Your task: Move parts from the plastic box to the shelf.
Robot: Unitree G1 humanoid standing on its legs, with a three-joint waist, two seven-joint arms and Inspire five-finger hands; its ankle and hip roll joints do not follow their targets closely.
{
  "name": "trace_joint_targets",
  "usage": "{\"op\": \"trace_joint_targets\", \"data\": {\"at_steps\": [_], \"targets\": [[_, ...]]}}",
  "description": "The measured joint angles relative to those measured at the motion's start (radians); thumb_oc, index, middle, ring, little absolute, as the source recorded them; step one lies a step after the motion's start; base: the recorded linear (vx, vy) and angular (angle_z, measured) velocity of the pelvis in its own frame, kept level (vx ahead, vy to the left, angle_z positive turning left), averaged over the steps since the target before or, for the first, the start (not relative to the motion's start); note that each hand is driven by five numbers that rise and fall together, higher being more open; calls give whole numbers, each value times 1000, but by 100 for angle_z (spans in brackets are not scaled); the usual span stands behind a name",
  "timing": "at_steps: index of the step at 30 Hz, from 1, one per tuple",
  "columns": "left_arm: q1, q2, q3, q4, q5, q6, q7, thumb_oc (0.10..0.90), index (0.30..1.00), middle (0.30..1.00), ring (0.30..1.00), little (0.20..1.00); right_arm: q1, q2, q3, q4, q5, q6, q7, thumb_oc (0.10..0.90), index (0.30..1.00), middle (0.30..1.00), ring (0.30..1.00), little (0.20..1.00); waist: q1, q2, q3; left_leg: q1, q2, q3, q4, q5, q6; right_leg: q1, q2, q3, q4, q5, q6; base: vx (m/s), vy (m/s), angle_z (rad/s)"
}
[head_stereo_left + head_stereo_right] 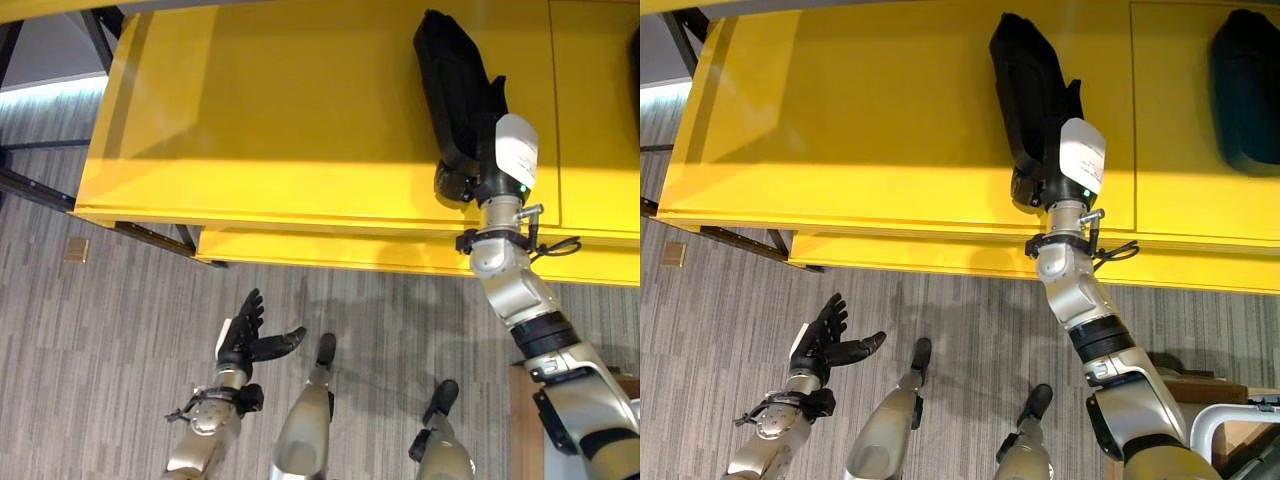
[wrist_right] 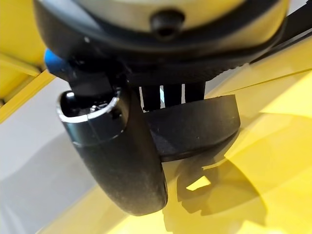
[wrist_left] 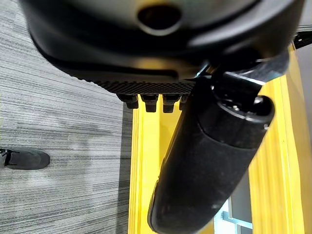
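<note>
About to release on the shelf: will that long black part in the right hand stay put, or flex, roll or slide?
The black part looks like moulded, rigid plastic, so probably no flexing. It seems flat-bottomed and elongated, held just above the yellow shelf, so rolling is unlikely. The glossy shelf may let it slide if the right hand nudges it.

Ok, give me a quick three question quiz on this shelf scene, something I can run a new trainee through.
1. True or false: the right hand holds a black part just above the yellow shelf.
2. Multiple choice: where does the left hand show? A, flat on the shelf. B, low over the grey floor with fingers straight, holding nothing. C, curled round a black part.
3. Fill in: in the right eye view, a second dark part lies on the shelf toward the robot's ____ of the first.

Key: 1 true; 2 B; 3 right.
</note>
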Motion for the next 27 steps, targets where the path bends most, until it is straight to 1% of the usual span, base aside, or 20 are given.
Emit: {"op": "trace_joint_targets", "data": {"at_steps": [5, 27], "targets": [[0, 1, 0, 0, -6, 0, 0, 900, 1000, 1000, 1000, 1000, -65, 3, 0, 74, 30, 7, -21, 400, 300, 300, 300, 300, 2, 0, 0, -1, 0, -1, 0, 0, 0, 0, 0, 0, 1, 0, 0, 0, 0, 0], [-2, 2, 0, 0, -6, 0, 1, 900, 1000, 1000, 1000, 1000, -72, 11, 0, 75, 68, 8, -58, 400, 300, 300, 300, 300, 3, 0, 0, -14, -2, -6, 2, 0, 0, -7, 0, -8, 1, 0, 0, 0, 0, 0]]}}
